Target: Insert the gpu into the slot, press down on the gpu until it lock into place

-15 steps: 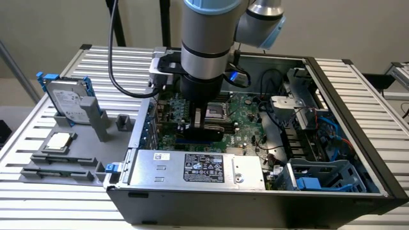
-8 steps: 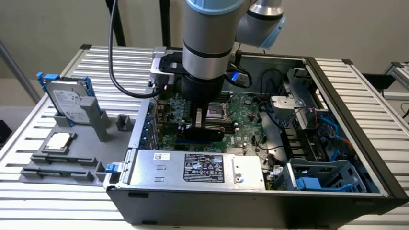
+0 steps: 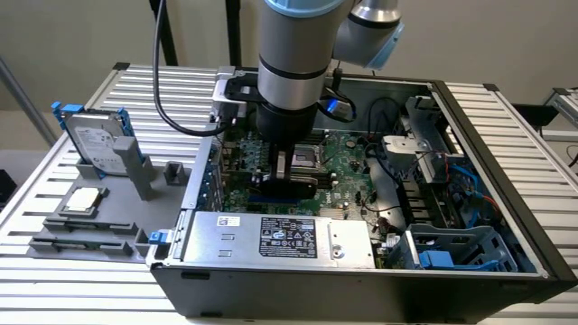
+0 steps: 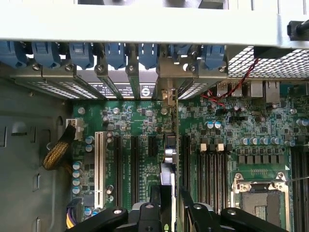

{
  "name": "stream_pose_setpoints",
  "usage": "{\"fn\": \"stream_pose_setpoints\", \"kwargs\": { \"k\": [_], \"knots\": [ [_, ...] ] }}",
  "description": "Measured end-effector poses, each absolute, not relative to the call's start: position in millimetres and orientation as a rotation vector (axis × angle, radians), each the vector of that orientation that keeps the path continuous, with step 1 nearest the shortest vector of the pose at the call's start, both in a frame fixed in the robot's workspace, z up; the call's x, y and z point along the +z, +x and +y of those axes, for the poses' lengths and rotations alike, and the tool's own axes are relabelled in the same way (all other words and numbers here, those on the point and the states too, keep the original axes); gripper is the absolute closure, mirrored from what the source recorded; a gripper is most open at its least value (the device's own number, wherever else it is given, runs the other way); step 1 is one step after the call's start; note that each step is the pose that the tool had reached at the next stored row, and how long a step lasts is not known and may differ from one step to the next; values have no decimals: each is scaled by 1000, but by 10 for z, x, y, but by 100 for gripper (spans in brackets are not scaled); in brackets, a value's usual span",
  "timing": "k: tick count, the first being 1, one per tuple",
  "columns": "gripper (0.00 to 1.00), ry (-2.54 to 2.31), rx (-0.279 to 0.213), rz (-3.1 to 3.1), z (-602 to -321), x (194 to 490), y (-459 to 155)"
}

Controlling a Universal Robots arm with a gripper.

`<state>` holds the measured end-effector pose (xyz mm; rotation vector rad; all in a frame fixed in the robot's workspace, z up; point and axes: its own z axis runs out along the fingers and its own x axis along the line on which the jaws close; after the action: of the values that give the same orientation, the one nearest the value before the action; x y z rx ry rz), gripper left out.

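Worktop (image 3: 532,135): pale slatted metal, carrying the open computer case (image 3: 361,284).
Room: plain beige wall (image 3: 72,34) behind.
Claw (image 4: 169,193): you have it clamped on the gpu (image 3: 287,187).
Gpu: on edge, right at the blue slot (image 3: 271,200).

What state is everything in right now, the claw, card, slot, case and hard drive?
claw: shut on the graphics card.
graphics card: upright on edge, low over the blue slot; seated or not, cannot tell.
blue slot: partly hidden under the card.
computer case: lying flat, side open.
hard drive: standing in a holder outside the case.
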<state>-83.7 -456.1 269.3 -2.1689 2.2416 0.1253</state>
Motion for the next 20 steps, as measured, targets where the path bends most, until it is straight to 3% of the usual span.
{"fn": "stream_pose_setpoints", "kwargs": {
  "k": [20],
  "knots": [
    [74, -2186, 122, 2229, -4563, 2638, -842]
  ]
}}
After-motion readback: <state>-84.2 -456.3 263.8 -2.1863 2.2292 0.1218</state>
